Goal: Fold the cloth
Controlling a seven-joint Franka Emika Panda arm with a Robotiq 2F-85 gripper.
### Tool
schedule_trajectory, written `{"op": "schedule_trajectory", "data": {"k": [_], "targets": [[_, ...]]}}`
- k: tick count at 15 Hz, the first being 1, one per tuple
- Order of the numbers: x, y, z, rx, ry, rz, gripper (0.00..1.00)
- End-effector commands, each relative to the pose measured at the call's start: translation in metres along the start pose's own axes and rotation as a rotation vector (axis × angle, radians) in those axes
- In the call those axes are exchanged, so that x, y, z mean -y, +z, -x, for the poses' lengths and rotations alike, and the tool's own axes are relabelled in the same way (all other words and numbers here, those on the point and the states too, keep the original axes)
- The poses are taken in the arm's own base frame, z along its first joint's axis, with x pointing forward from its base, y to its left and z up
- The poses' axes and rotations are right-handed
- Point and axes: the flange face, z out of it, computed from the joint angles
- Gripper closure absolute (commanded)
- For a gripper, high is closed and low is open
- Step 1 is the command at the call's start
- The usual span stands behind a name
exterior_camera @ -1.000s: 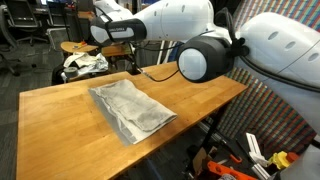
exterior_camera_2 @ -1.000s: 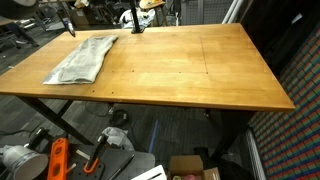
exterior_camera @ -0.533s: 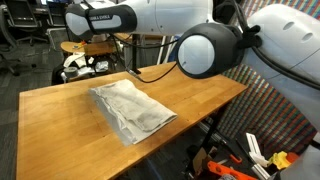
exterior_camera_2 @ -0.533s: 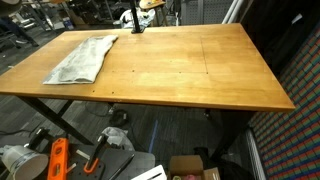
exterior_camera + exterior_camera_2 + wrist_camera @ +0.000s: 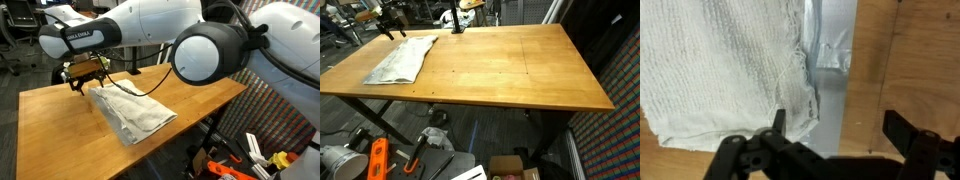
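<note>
White open-weave cloth [image 5: 720,70] fills the left of the wrist view, a shiny silver strip runs down the middle, and the bare wooden table [image 5: 925,60] is at right. It lies flat near one table end. The gripper [image 5: 835,120] hovers over that strip, jaws wide apart and empty. Thin, light and limp, it should drape and slide easily; pinch a cloth corner, low against the wood.

Your desk [image 5: 60,130] [image 5: 520,70]: wooden top on dark metal legs, in both exterior views. Dark grey floor [image 5: 470,135] beneath. Lower left of the frame: orange tool [image 5: 377,160]. Bottom centre: cardboard box [image 5: 510,168]. Right edge: speckled mesh panel [image 5: 620,60]. Upper left: office chairs [image 5: 20,35].
</note>
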Motion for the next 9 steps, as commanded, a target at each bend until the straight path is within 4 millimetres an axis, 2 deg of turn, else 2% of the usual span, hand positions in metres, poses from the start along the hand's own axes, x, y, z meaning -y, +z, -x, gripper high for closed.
{"op": "schedule_trajectory", "data": {"k": [1, 3, 4, 5, 7, 9], "targets": [[0.0, 0.006, 0.008, 0.015, -0.047, 0.013, 0.0], [-0.005, 0.015, 0.008, 0.019, -0.046, 0.021, 0.0], [-0.007, 0.017, 0.007, 0.011, -0.038, 0.023, 0.04], [-0.01, 0.019, 0.006, 0.003, -0.035, 0.027, 0.27], [-0.014, 0.019, 0.003, -0.016, -0.028, 0.027, 0.3], [-0.017, 0.017, 0.002, -0.027, -0.028, 0.022, 0.45]]}}
